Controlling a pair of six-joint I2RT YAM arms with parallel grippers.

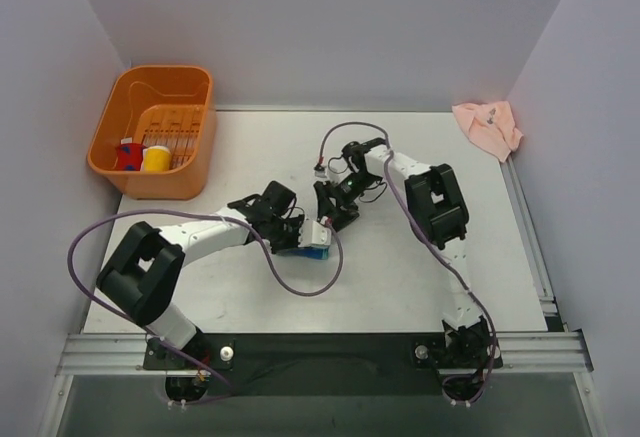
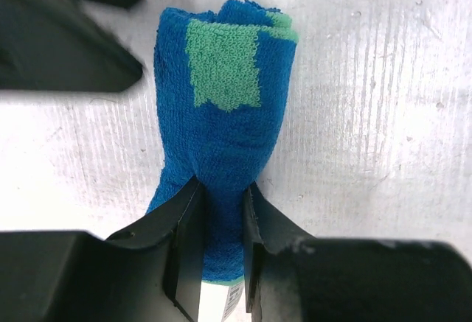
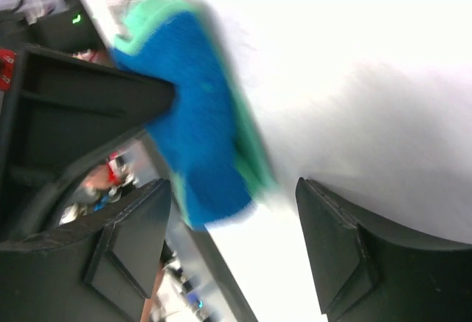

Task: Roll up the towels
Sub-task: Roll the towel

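On table (image 1: 400,277), leave crumpled pink towel (image 1: 487,127) at far right corner for later, hold rolled blue-green towel (image 2: 221,116) at centre pinched tight at one end in left end effector (image 2: 221,197), close wide-open right end effector (image 3: 232,189) on other end squarely to stop unwinding.

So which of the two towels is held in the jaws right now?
The blue-and-green towel, rolled up and pinched by the left gripper. The pink towel lies crumpled, untouched, in the far right corner.
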